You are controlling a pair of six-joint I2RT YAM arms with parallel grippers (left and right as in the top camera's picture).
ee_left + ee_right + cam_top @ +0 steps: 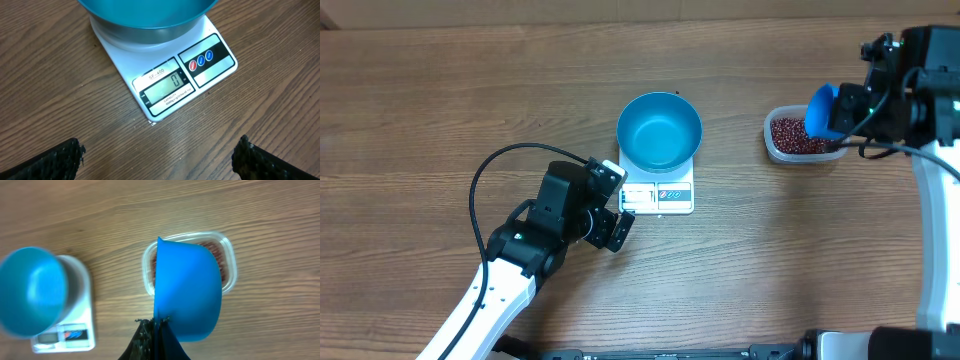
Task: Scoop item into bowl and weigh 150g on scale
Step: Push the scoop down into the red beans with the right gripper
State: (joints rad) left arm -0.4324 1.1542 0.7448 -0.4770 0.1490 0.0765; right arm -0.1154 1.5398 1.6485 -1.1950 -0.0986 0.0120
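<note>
By the bench's right edge, right end effector clamps the scoop over the beans; dipping seems next, while left end effector gapes wide.

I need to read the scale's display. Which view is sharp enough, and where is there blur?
Left wrist: the scale is sharp, its display legible. Right wrist: the bowl and scale are blurred, the scoop crisper. Overhead: evenly lit, but the display is too small to read.
</note>
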